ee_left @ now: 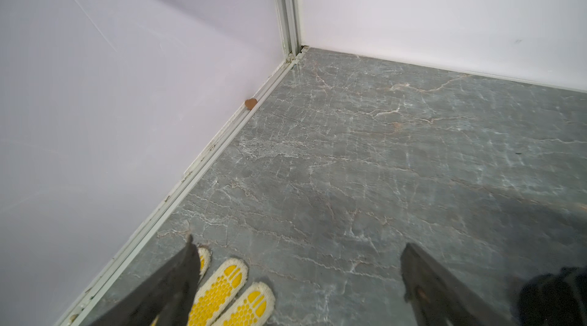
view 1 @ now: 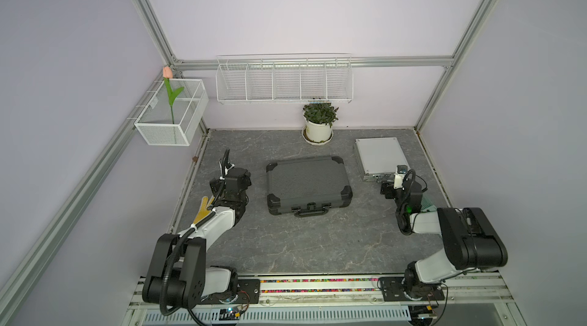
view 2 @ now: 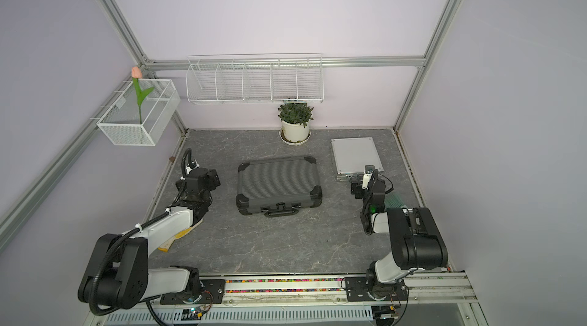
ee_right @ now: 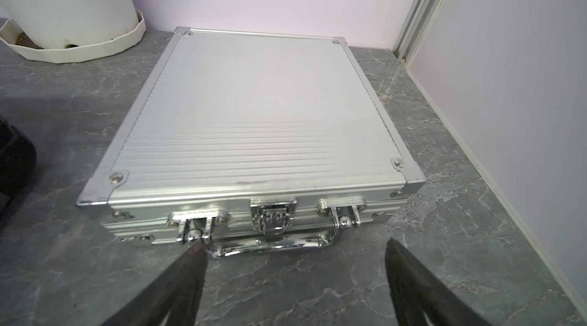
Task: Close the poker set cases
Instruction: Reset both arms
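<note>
Both poker cases lie flat on the grey marbled tabletop [view 1: 286,245] with their lids down, so the closing looks done, or nearly so. The larger dark-grey case [view 1: 308,184] sits mid-table. It is ribbed plastic with chunky black corner caps, and its handle faces the robot. The silver case [ee_right: 254,118] rests well apart, toward the back right corner near the white plant pot [ee_right: 66,6]. It is finely grooved aluminium with riveted corner plates and a chrome handle [ee_right: 273,245] folded flat.

The right fingers [ee_right: 178,276] stand spread in front of that handle, one tip just at its hinge bracket, gripping nothing. They are probably placed to press the centre latch [ee_right: 273,216]; whether it is fastened I cannot tell. The left fingers [ee_left: 171,286] are spread too and empty, parked by the left wall above a knitted glove [ee_left: 228,289] with yellow rubber dots.
</note>
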Robot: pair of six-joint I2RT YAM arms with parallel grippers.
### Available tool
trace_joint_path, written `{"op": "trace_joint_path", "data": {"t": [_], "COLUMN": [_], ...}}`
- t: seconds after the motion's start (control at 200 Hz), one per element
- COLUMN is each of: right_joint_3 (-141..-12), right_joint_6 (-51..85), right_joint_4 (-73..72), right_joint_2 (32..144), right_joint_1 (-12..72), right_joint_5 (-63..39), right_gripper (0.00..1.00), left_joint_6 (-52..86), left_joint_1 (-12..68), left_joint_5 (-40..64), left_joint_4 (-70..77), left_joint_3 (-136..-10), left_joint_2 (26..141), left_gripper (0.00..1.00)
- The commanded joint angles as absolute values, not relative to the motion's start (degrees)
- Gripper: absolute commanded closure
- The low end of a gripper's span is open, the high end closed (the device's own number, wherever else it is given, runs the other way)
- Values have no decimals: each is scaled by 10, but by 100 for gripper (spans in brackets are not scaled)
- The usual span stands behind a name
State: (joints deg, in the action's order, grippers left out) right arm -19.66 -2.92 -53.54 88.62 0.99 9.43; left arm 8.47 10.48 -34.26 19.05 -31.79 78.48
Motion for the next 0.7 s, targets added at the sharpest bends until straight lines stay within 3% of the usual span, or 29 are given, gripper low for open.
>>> {"op": "trace_joint_path", "data": {"t": [0.0, 0.14, 0.255, 0.495, 0.695], "right_joint_3": [-200, -200, -201, -201, -202], "right_joint_6": [-17, -17, -18, -18, -18], "right_joint_4": [-556, -555, -555, -555, -554], "right_joint_2": [889, 888, 888, 889, 889], "right_joint_1": [12, 12, 12, 12, 12], "right_joint_5": [100, 100, 100, 100, 100], "right_gripper": [12, 11, 11, 12, 11], "left_joint_6": [82, 66, 38, 50, 52], "left_joint_1": [83, 82, 68, 40, 40], "left_joint_5": [-341, -314, -280, -233, -231], "left_joint_4": [270, 263, 390, 476, 446], "left_joint_3": [-312, -313, -257, -233, -242], "left_joint_2": [819, 813, 813, 868, 861], "left_gripper": [0, 0, 0, 0, 0]}}
